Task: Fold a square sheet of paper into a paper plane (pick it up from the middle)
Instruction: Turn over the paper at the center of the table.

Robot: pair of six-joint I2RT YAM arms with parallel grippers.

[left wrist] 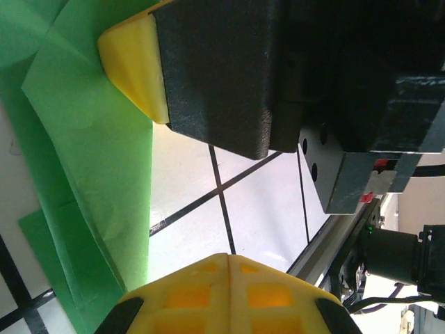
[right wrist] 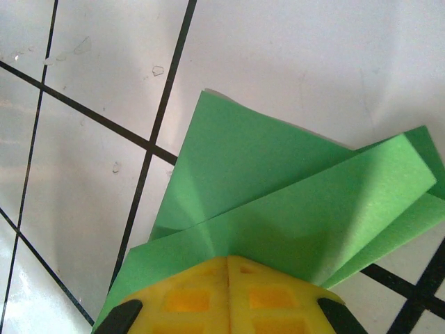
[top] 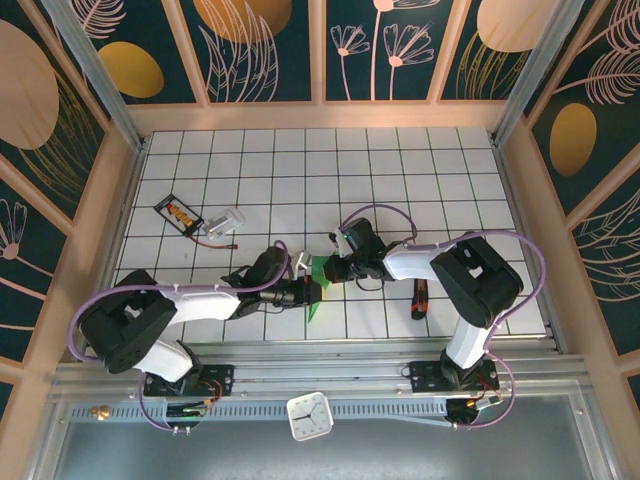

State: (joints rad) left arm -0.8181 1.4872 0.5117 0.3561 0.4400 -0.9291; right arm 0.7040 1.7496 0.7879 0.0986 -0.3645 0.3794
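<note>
Folded paper sheet (right wrist: 278,202): bright green
My right fingertips (right wrist: 208,299): yellow
Worktop (top: 400,170): white, black grid
Walls (top: 260,50): dark teal, gold leaf motifs

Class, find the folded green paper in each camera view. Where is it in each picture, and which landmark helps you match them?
Top external: the folded green paper is a small sliver just below centre.
Left wrist: it runs down the left side, top to bottom.
Right wrist: centre to right edge, lower half.
Shared landmark: the white table with black grid lines.
</note>
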